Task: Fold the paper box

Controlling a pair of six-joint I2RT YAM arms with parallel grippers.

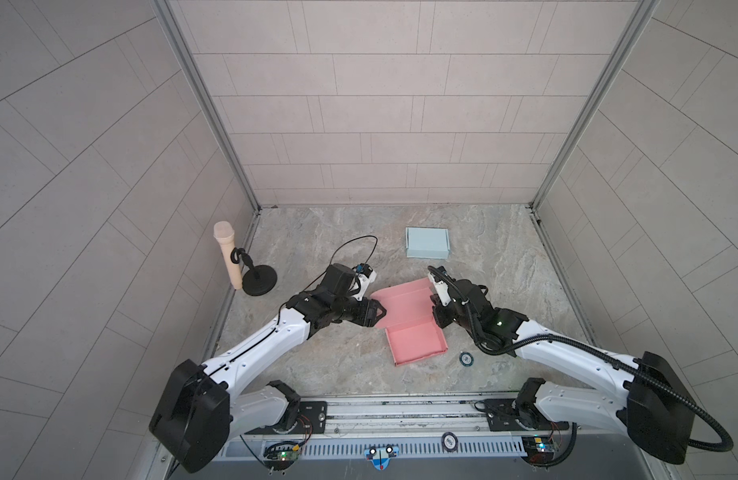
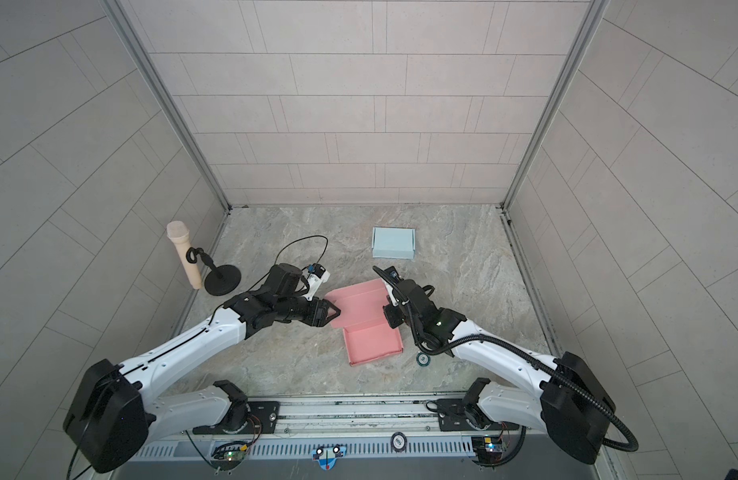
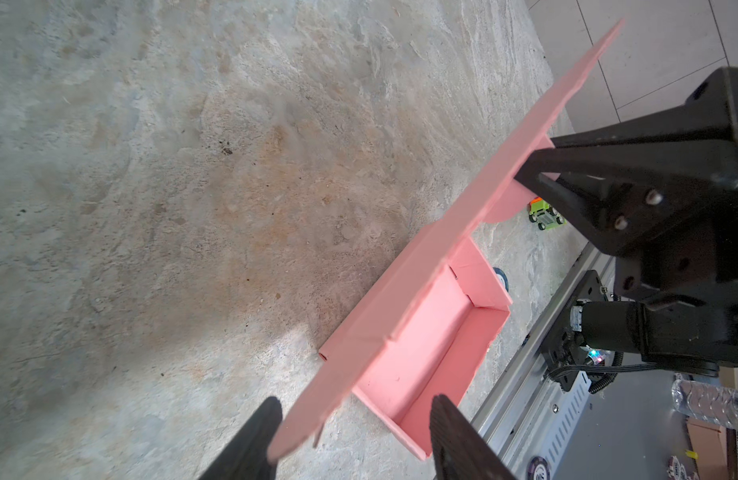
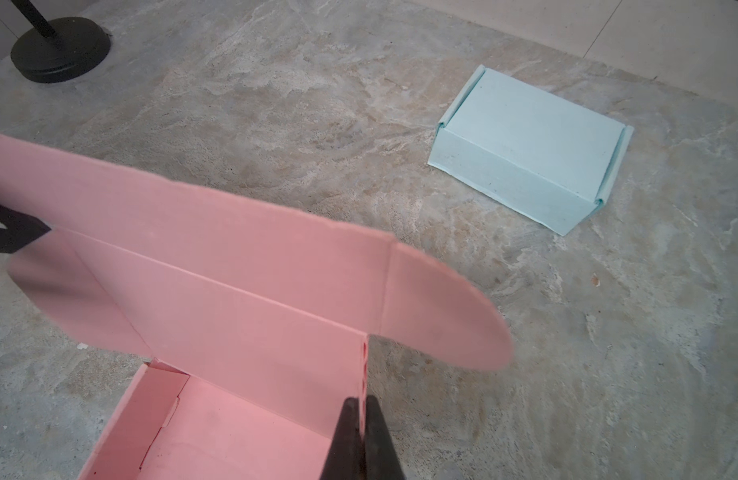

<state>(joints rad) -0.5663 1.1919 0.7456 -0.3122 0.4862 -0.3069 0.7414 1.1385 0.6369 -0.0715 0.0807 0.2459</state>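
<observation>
The pink paper box lies mid-table, its tray toward the front and its lid raised behind it. My left gripper is open at the lid's left end. In the left wrist view its jaws straddle the rounded side flap, which touches one finger. My right gripper is at the box's right side. In the right wrist view it is shut on the thin right edge of the upright pink panel.
A folded pale blue box sits behind the pink one. A microphone on a black stand is at the left wall. A small round disc lies by the tray's right front. A green toy car shows past the lid.
</observation>
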